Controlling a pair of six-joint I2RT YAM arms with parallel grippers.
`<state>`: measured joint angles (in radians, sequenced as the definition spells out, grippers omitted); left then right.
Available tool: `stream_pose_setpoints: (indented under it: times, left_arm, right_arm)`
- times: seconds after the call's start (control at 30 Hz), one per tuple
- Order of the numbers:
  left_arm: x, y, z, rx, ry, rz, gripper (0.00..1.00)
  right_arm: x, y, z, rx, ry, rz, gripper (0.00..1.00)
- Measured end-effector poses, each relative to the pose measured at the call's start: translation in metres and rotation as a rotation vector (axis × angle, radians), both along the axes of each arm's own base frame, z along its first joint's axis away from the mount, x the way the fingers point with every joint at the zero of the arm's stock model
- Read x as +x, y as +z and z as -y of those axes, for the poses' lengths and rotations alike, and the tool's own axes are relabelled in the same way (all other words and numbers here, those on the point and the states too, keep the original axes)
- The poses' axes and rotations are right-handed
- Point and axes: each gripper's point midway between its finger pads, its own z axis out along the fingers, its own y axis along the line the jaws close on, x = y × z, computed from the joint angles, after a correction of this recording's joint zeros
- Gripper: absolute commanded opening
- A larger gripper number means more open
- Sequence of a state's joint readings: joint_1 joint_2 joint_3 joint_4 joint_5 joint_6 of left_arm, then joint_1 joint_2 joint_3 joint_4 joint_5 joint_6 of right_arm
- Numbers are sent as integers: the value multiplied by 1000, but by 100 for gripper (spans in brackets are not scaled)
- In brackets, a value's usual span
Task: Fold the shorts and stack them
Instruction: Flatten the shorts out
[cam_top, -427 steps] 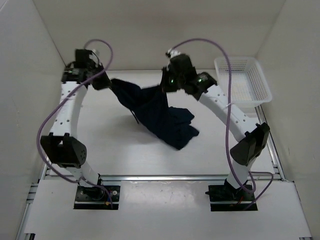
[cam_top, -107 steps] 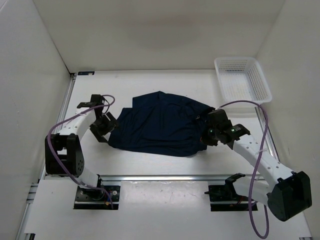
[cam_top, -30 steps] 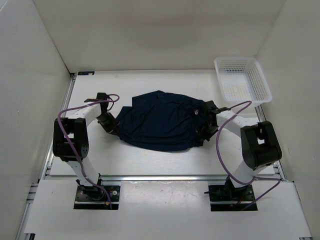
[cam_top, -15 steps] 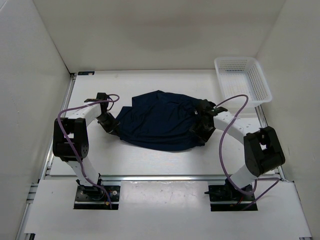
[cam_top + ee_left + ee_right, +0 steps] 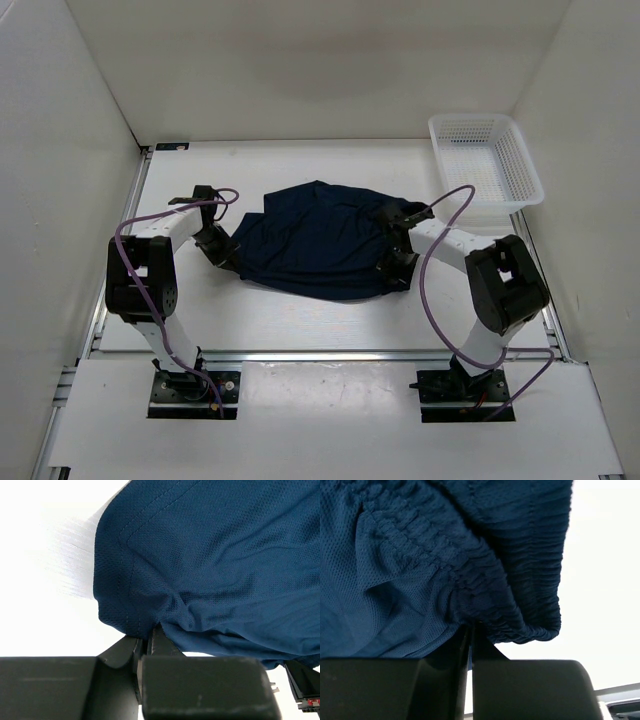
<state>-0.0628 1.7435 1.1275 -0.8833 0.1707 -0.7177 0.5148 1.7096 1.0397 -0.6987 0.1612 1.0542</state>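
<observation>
So from the top the shorts (image 5: pixel 318 240) lie spread in the middle of the bench (image 5: pixel 300 165), both arms folded low, with the left gripper (image 5: pixel 224 252) at one side edge and the right gripper (image 5: pixel 396 262) at the other. Left wrist: jaws pinching the leg hem, and it's thin, light, floppy mesh, so I'd guess it sags unless held at seams. Right wrist: jaws pinching the gathered waistband, probably the thicker, grippier spot.

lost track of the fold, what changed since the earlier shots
The shorts, held up between the arms earlier, now lie spread on the table. The left gripper and right gripper came down with them, still pinching hem and waistband; the right one moved outward. The white mesh basket stayed put.
</observation>
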Motion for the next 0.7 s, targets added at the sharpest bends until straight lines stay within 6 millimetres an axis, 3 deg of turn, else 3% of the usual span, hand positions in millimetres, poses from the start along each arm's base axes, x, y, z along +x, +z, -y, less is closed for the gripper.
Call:
stream_pose_setpoints:
  times: [0.13, 0.23, 0.33, 0.43, 0.5, 0.6, 0.7]
  left_arm:
    - [0, 1, 0, 0, 0, -1, 10]
    - [13, 16, 0, -1, -3, 14, 10]
    - [54, 47, 1, -7, -7, 99, 10]
    - [102, 95, 0, -13, -5, 240, 10]
    - [122, 130, 0, -17, -3, 338, 10]
    - [125, 163, 0, -20, -3, 426, 10]
    - [96, 163, -2, -17, -3, 421, 10]
  right_arm:
    - [5, 9, 6, -36, -3, 23, 0]
    - [25, 34, 8, -51, 4, 86, 0]
    - [76, 84, 13, -41, -9, 243, 0]
    - [131, 157, 19, -24, -16, 461, 0]
    - [149, 203, 21, -5, 5, 610, 0]
    - [131, 247, 20, 15, 63, 758, 0]
    - [83, 249, 19, 33, 128, 825, 0]
